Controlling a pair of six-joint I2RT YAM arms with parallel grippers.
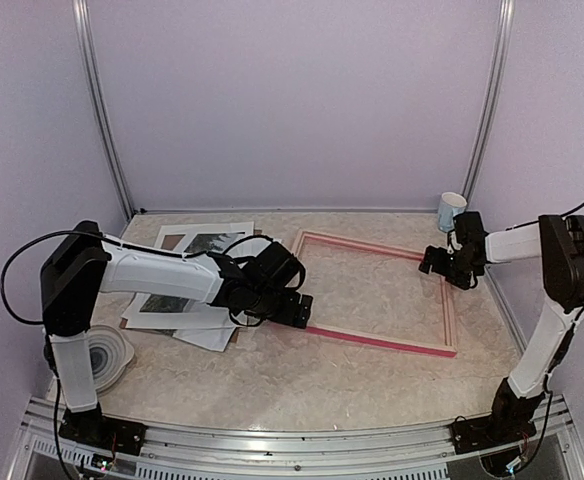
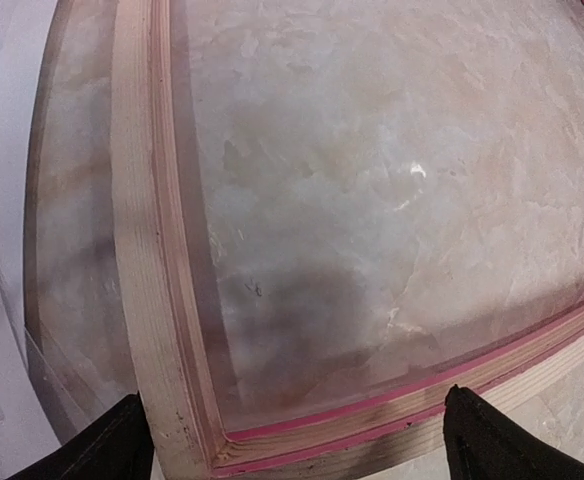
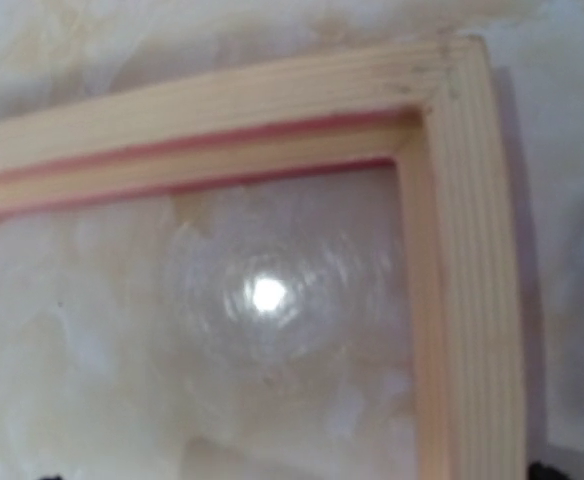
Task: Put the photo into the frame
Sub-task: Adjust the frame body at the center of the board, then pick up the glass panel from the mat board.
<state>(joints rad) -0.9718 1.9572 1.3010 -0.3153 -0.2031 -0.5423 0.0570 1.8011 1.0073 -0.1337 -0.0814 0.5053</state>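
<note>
The frame (image 1: 384,342) lies flat mid-table with its pale wood back up and a pink-red outer edge. A clear pane in it reflects light. My left gripper (image 1: 294,308) is open just over the frame's near-left corner (image 2: 187,420), and its black fingertips (image 2: 102,452) straddle that corner without holding it. My right gripper (image 1: 440,262) hovers over the frame's far-right corner (image 3: 450,85), open and empty. The photo (image 1: 212,242), a dark tree print, lies among white sheets at the left, partly hidden by my left arm.
A pile of white sheets (image 1: 200,332) lies under my left arm, with a second dark print patch (image 1: 167,303) showing in it. A white and blue paper cup (image 1: 452,210) stands at the back right. A white ribbed round object (image 1: 107,355) sits by the left arm's base. Walls stand close on three sides.
</note>
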